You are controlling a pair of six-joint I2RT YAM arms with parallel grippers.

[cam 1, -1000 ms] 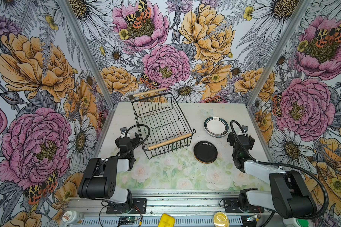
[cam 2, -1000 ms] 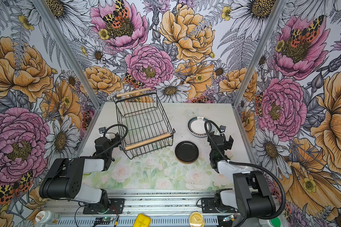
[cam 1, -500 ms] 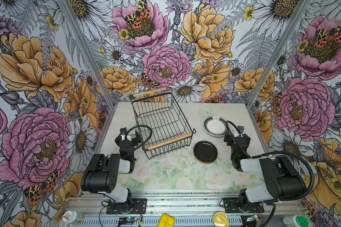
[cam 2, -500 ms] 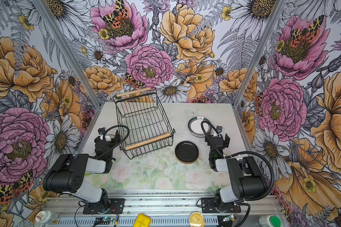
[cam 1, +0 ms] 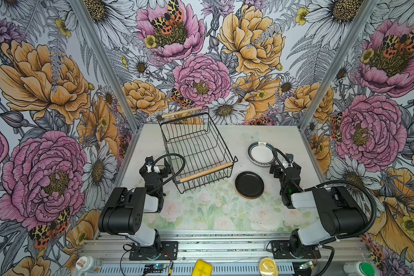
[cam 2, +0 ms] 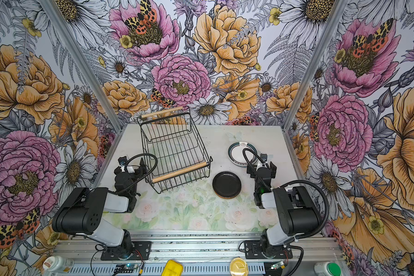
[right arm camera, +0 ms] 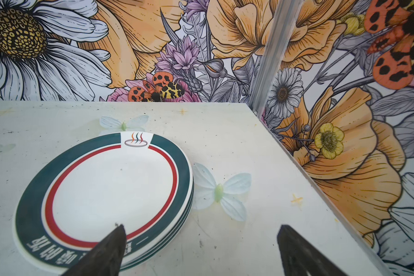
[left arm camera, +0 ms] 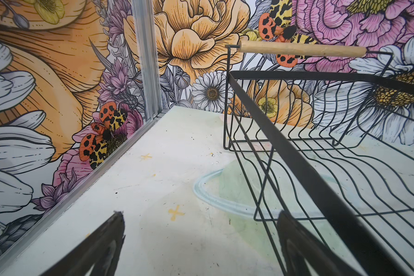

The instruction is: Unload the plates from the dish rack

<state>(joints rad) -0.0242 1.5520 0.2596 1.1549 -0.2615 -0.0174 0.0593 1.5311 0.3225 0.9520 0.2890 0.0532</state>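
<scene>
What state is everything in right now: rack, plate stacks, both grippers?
dish rack: upright, empty.
white teal-rimmed plates: stacked flat, out of the rack.
black-topped small plates: stacked flat, out of the rack.
left gripper: open, empty, beside the rack.
right gripper: open, empty, at the white stack's edge.

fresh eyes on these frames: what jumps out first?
The loud floral wallpaper covers all three walls. On the table, the black wire dish rack stands at back left with no plates in it; right of it lie a teal-rimmed white stack and, nearer, a black-topped stack. The left pincer and right pincer are open, holding nothing.
</scene>
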